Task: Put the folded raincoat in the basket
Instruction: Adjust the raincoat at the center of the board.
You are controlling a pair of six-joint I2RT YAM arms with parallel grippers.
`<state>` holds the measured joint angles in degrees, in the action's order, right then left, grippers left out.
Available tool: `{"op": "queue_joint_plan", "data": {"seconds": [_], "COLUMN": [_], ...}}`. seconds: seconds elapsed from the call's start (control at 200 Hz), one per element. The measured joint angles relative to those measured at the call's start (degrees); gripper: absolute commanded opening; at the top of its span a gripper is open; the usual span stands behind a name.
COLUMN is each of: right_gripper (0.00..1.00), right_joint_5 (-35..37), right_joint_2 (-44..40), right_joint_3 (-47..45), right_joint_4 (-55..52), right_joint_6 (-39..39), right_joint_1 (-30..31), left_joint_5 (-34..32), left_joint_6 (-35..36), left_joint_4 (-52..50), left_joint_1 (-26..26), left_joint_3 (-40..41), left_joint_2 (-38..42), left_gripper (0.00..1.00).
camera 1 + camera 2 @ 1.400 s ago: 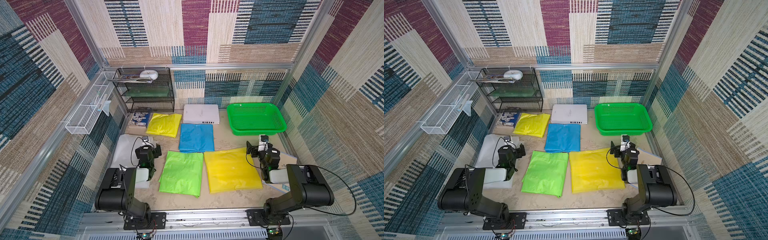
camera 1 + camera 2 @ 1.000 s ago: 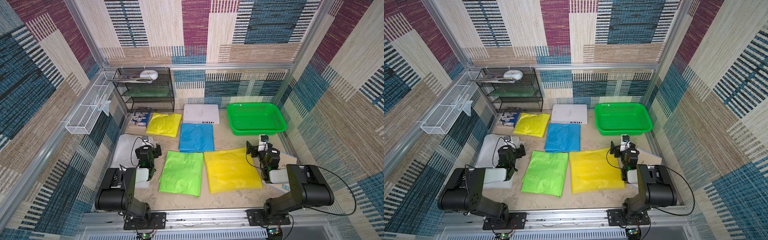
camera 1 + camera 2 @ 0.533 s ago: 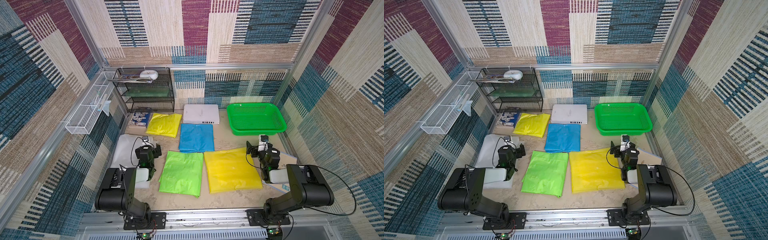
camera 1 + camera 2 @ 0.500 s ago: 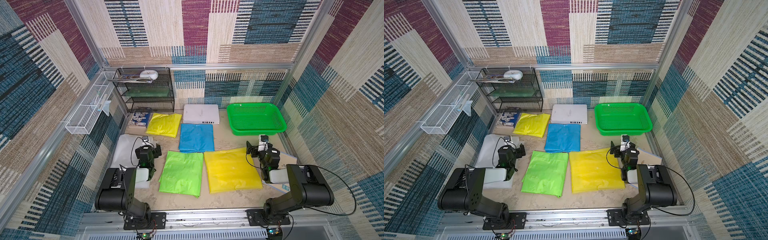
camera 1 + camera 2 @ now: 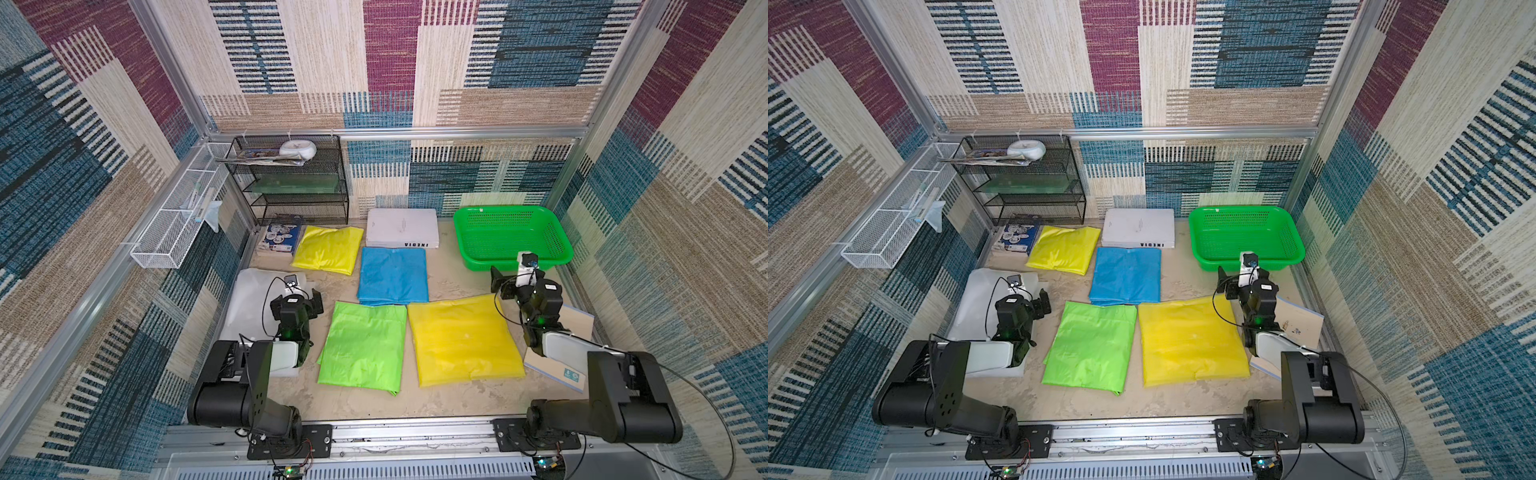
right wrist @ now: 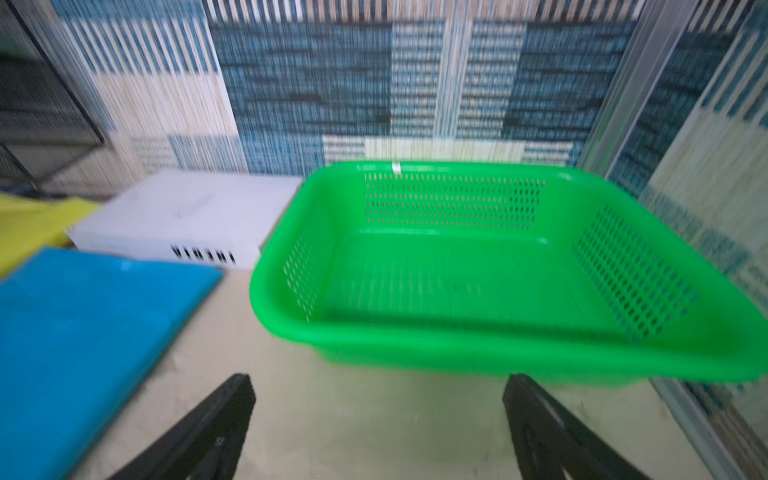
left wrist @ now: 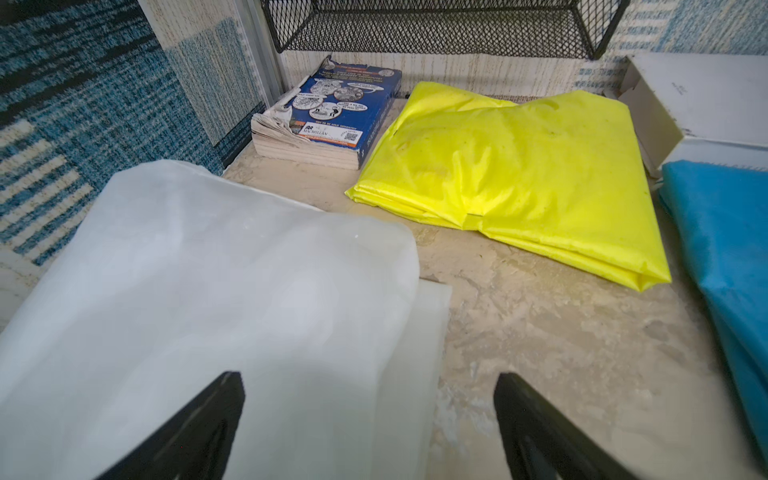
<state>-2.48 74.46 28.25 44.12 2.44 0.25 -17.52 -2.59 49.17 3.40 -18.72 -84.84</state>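
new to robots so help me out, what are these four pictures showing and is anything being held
This is a robot with a left arm and right arm at the front of a table. Both top views look down on the whole scene. The other two pictures come from wrist cameras; the black prongs there are the left tool and right tool, both open, holding nothing. Folded raincoats lie flat: blue raincoat, green raincoat, big yellow raincoat, small yellow raincoat. The basket is empty.
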Motion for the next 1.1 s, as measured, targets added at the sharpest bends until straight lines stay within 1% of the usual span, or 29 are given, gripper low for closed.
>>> {"op": "queue_joint_plan", "data": {"seconds": [0.055, 0.1, 0.15, 0.175, 0.24, 0.275, 0.351, 0.371, 0.421, 0.491, 0.516, 0.626, 0.711, 0.726, 0.786, 0.866, 0.947, 1.097], "right_gripper": [0.99, 0.99, 0.99, 0.99, 0.99, 0.99, 0.99, 0.99, 0.99, 0.99, 1.00, 0.96, 0.94, 0.94, 0.94, 0.94, 0.94, 0.94], "right_joint_5": [0.1, 0.0, -0.7, -1.2, -2.3, -2.8, -3.8, -3.8, -4.1, -4.7, -5.0, -7.0, -8.8, -9.2, -10.1, -11.0, -11.6, -13.2], "right_joint_2": [-2.9, -5.4, -8.3, -9.9, -13.2, -14.5, -16.3, -16.5, -16.8, -17.1, -17.1, -15.9, -14.7, -14.4, -13.0, -10.8, -8.2, -3.8], "right_joint_3": [3.2, 3.9, 3.4, 2.9, 2.5, 2.7, 4.3, 4.9, 6.5, 8.3, 8.6, 9.0, 7.9, 7.5, 6.4, 5.4, 5.3, 7.1], "right_joint_4": [-5.5, -9.6, -14.0, -16.4, -21.4, -23.5, -29.3, -30.7, -34.4, -39.5, -40.9, -48.4, -52.2, -52.9, -54.7, -56.5, -57.9, -59.6], "right_joint_6": [2.7, 5.1, 7.6, 9.1, 12.2, 13.4, 15.8, 16.2, 16.7, 17.3, 17.4, 17.9, 18.6, 18.8, 19.2, 19.8, 20.3, 19.8], "right_joint_1": [0.0, 0.0, 0.1, 0.1, 0.2, 0.2, 0.2, 0.2, 0.2, 0.2, 0.2, 0.2, 0.2, 0.2, 0.2, 0.2, 0.2, 0.1], "left_joint_5": [-1.7, -4.3, -6.9, -8.5, -11.3, -12.0, -11.7, -10.7, -7.5, -2.6, 0.2, 15.3, 25.8, 28.0, 33.3, 36.7, 38.9, 38.8], "left_joint_6": [1.0, 1.8, 0.9, -0.8, -6.1, -9.7, -18.2, -19.9, -23.8, -28.2, -29.1, -31.4, -32.2, -32.6, -32.8, -32.9, -32.9, -33.0], "left_joint_4": [0.3, -2.4, -10.9, -15.9, -22.8, -26.5, -38.7, -41.4, -49.1, -58.6, -61.2, -68.1, -71.8, -72.6, -75.1, -78.1, -79.3, -79.3], "left_joint_1": [1.9, 3.7, 5.3, 5.4, 5.3, 5.3, 5.0, 4.6, 3.1, 1.8, 1.7, 1.7, 2.9, 3.6, 6.7, 13.3, 19.1, 27.3], "left_joint_3": [1.1, 0.3, -3.6, -6.8, -13.9, -16.5, -20.8, -21.5, -22.3, -24.1, -25.0, -28.2, -28.2, -28.0, -27.3, -26.6, -26.3, -25.1], "left_joint_2": [1.6, 4.4, 10.3, 13.2, 17.7, 19.4, 21.4, 21.7, 22.7, 24.7, 25.4, 26.5, 25.2, 24.9, 24.2, 24.3, 24.5, 22.7], "left_gripper": [0.99, 0.99, 0.99, 0.99, 0.99, 0.99, 0.99, 1.00, 0.98, 0.93, 0.92, 0.84, 0.81, 0.81, 0.81, 0.81, 0.81, 0.80]}}
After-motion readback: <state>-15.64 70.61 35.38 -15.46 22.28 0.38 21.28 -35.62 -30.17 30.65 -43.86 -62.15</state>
